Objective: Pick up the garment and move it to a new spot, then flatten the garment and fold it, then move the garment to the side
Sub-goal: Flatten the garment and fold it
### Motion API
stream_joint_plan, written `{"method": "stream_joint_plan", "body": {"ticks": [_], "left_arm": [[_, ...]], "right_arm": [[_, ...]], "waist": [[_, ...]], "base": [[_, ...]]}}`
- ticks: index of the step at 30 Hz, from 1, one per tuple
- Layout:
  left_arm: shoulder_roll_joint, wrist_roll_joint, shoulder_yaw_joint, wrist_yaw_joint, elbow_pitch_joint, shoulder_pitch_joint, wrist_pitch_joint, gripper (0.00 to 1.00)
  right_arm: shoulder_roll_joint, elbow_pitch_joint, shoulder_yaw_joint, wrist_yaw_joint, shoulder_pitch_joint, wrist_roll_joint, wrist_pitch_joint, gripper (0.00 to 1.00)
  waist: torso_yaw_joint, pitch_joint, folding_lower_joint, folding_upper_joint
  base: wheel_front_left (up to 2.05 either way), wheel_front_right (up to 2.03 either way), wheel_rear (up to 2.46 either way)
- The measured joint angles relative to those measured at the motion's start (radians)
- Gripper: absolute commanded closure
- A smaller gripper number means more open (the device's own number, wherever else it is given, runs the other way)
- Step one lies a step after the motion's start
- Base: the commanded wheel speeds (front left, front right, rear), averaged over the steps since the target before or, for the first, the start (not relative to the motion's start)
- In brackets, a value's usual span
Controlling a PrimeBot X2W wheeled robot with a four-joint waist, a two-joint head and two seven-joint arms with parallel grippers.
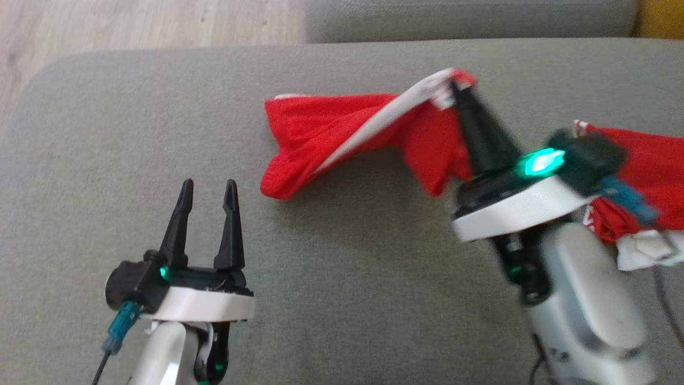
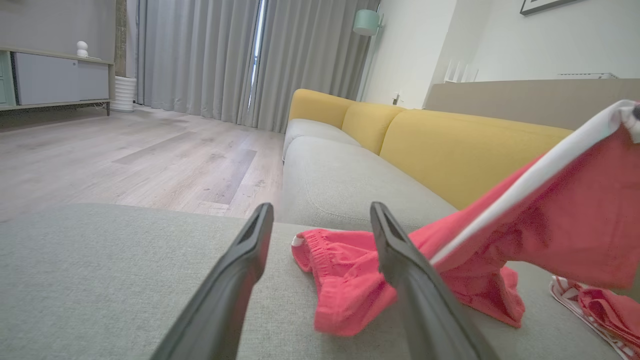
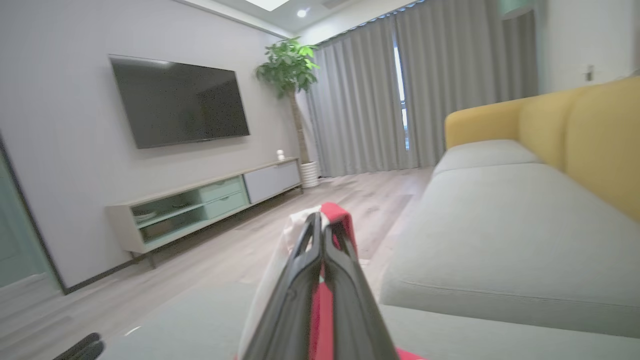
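A living room with grey curtains [image 2: 200, 55], a pale wooden floor [image 1: 133, 27] and a yellow-backed sofa [image 2: 450, 145]; in the foreground, a broad grey cushion [image 1: 342, 278]. The red garment [image 1: 320, 128], trimmed with a white stripe, lies partly on the cushion, towards its far side. One edge is held clear of the cushion by the right pincer [image 1: 458, 85], its two dark fingers pressed together and clamped on the cloth at the white band. From that raised corner the garment sags down to the left, its other end resting crumpled on the cushion. The left pincer [image 1: 208, 187] hangs low over the near left of the cushion, fingers apart and gripping nothing, near the garment's lower end but not touching it. Behind the right wrist sits more red-and-white cloth [image 1: 649, 160]; blurred as it is, it may be a separate piece.
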Motion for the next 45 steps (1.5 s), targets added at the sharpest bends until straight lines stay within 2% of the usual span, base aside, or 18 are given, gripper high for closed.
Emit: {"method": "stream_joint_plan", "body": {"ticks": [5,8,12,13,14,20,25,31,36,40,45], "left_arm": [[0.000,0.000,0.000,0.000,-0.009,0.020,0.000,0.00],[0.000,0.000,-0.002,0.000,-0.015,0.020,0.000,0.00],[0.000,0.000,-0.003,0.000,-0.015,0.020,0.000,0.00],[0.000,0.000,-0.003,0.000,-0.015,0.020,0.000,0.00],[0.000,0.000,-0.004,0.000,-0.014,0.020,0.000,0.00],[0.000,0.000,-0.005,0.000,-0.012,0.020,0.000,0.00],[0.000,0.000,-0.006,-0.001,-0.009,0.020,0.000,0.00],[0.000,0.000,-0.014,-0.001,-0.009,0.025,0.000,0.00],[0.000,0.000,-0.024,-0.001,-0.010,0.029,0.000,0.00],[0.000,-0.002,-0.040,-0.001,-0.013,0.029,0.000,0.00],[0.000,-0.017,-0.060,0.000,-0.013,0.028,0.000,0.00]], "right_arm": [[0.000,-0.067,-0.214,0.000,0.092,-0.074,0.118,1.00],[-0.005,-0.033,-0.316,0.000,0.201,-0.142,0.192,1.00],[-0.007,0.069,-0.397,0.000,0.289,-0.221,0.236,1.00],[-0.008,0.092,-0.405,0.000,0.289,-0.244,0.236,0.70],[-0.011,0.111,-0.413,0.000,0.288,-0.272,0.234,0.00],[-0.002,0.151,-0.459,0.000,0.284,-0.326,0.153,0.00],[0.007,0.075,-0.441,0.000,0.280,-0.331,0.027,0.00],[0.007,-0.032,-0.274,0.000,0.281,-0.249,-0.078,0.00],[0.007,-0.049,-0.151,0.000,0.282,-0.236,-0.081,0.00],[0.007,0.001,-0.050,0.000,0.263,-0.236,-0.033,0.00],[-0.025,0.135,0.100,0.000,0.144,-0.227,0.069,0.00]], "waist": [[-0.028,-0.023,-0.0001,0.0000],[-0.030,-0.023,-0.0001,0.0000],[-0.026,-0.012,0.0000,0.0000],[-0.026,-0.011,0.0001,0.0000],[-0.025,-0.010,0.0002,0.0000],[-0.030,-0.010,0.0001,0.0000],[-0.034,-0.019,0.0001,0.0000],[-0.026,-0.038,0.0000,0.0000],[-0.006,-0.039,0.0000,0.0000],[0.025,-0.031,0.0001,0.0000],[0.072,-0.009,0.0001,0.0000]], "base": [[0.00,0.00,0.00],[0.00,0.00,0.00],[0.00,0.00,0.00],[0.00,0.00,0.00],[0.00,0.00,0.00],[0.00,0.00,0.00],[0.00,0.00,0.00],[0.00,0.00,0.00],[0.00,0.00,0.00],[0.00,0.00,0.00],[0.00,0.00,0.00]]}}
